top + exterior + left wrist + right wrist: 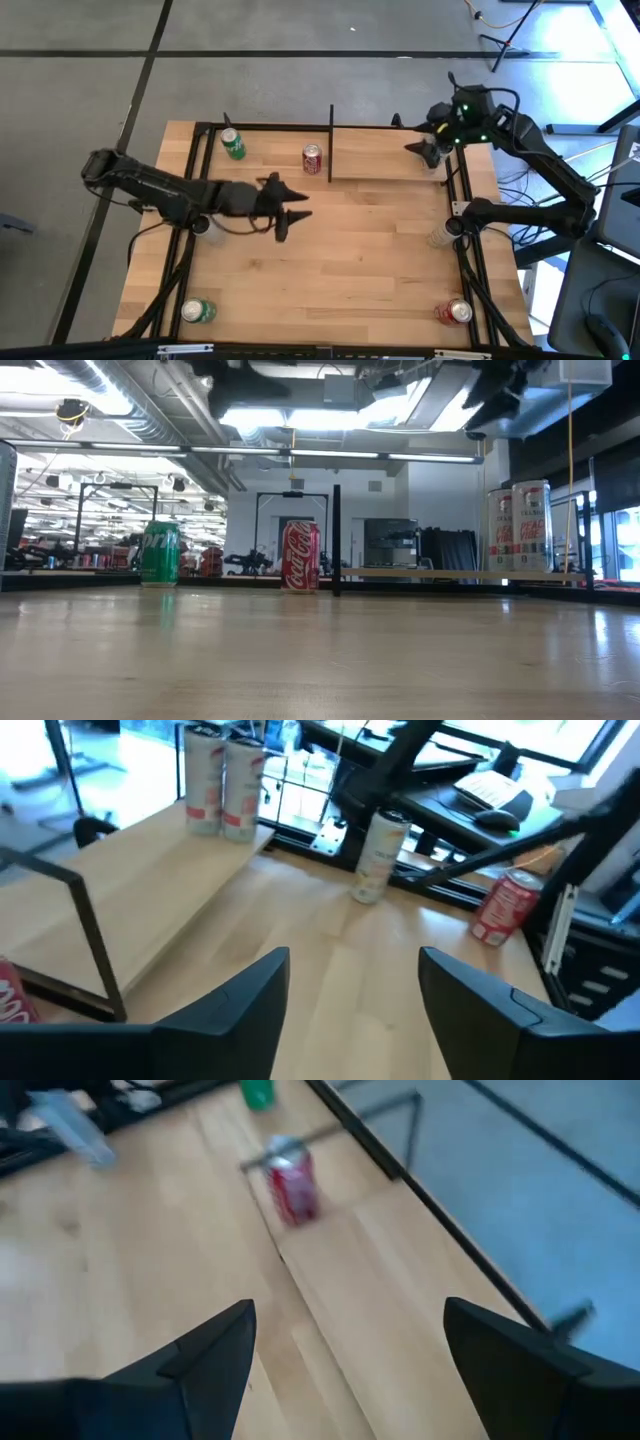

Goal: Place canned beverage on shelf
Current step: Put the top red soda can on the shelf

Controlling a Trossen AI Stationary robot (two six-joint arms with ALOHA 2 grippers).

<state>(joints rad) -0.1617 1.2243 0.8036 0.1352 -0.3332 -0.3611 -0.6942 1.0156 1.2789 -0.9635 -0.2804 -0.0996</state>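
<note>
The shelf (pixel 385 152), a light-wood board in black bars, stands at the table's far right; it also shows in the low view (pixel 450 573). Two white cans (pixel 518 526) stand upright on its right end. A red can (pixel 312 158) and a green can (pixel 233 143) stand on the table left of the shelf. My right gripper (pixel 427 152) is open and empty above the shelf's right end; its wrist view (pixel 350 1315) looks along the board toward the red can (pixel 292 1185). My left gripper (pixel 293 216) is open and empty above the table's middle.
A green can (pixel 198 311) stands near the front left corner and a red can (pixel 458 312) near the front right. A pale can (pixel 440 235) stands by the right arm's base, another (pixel 203 227) under the left arm. A black frame (pixel 205 128) edges the table.
</note>
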